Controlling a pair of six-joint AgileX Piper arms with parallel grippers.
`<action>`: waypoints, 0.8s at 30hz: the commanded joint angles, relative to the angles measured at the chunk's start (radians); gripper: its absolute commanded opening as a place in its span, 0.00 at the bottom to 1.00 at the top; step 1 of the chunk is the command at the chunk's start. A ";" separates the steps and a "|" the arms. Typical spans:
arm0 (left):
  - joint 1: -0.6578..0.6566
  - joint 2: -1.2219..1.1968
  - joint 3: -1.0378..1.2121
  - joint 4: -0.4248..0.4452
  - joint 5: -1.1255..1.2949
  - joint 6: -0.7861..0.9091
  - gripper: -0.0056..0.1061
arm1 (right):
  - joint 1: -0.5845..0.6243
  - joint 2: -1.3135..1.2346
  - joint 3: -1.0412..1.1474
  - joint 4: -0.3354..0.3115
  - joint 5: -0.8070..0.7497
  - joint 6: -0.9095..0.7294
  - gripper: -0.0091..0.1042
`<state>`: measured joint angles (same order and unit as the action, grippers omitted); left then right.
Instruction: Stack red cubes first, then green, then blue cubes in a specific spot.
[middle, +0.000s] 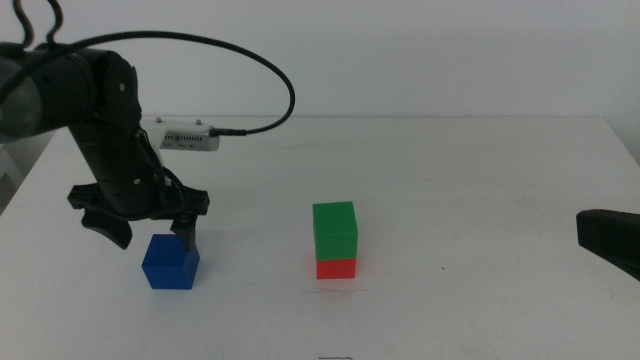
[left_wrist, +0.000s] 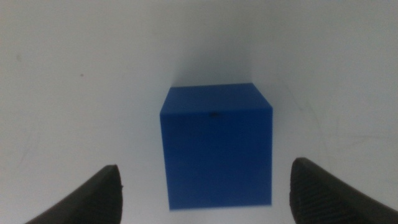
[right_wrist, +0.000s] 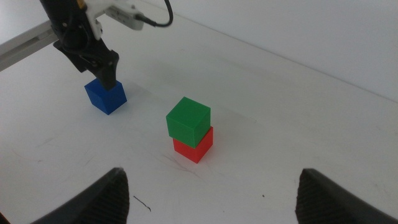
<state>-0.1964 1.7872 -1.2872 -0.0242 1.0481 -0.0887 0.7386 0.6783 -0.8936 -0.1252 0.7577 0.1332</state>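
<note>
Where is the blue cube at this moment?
In the middle view the blue cube lies on the white table, left of the green cube stacked on the red cube, directly beneath the open left gripper.

Left arm: enters from left, bent downward over table | left gripper (middle: 150, 232): low, jaws spread wide, pointing down | right arm: waiting at right edge | right gripper (right_wrist: 208, 205): raised, jaws wide apart

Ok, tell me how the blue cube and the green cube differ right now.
The blue cube sits directly on the table; the green cube rests on the red cube. The open left gripper straddles the blue cube; nothing is near the green one. Both look the same size.
</note>
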 joint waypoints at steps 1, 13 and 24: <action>-0.005 -0.023 -0.029 -0.009 -0.019 0.009 0.85 | -0.006 0.001 -0.026 -0.019 -0.066 -0.014 0.74; -0.005 0.076 -0.029 -0.058 -0.041 0.050 0.80 | -0.006 0.001 -0.026 -0.019 -0.065 -0.014 0.74; -0.023 -0.008 -0.035 -0.066 -0.015 -0.076 0.13 | -0.006 0.001 -0.026 -0.019 -0.065 -0.014 0.74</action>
<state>-0.2051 1.8662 -1.2908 -0.0765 1.0181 -0.1196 0.7386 0.6783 -0.8936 -0.1252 0.7577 0.1332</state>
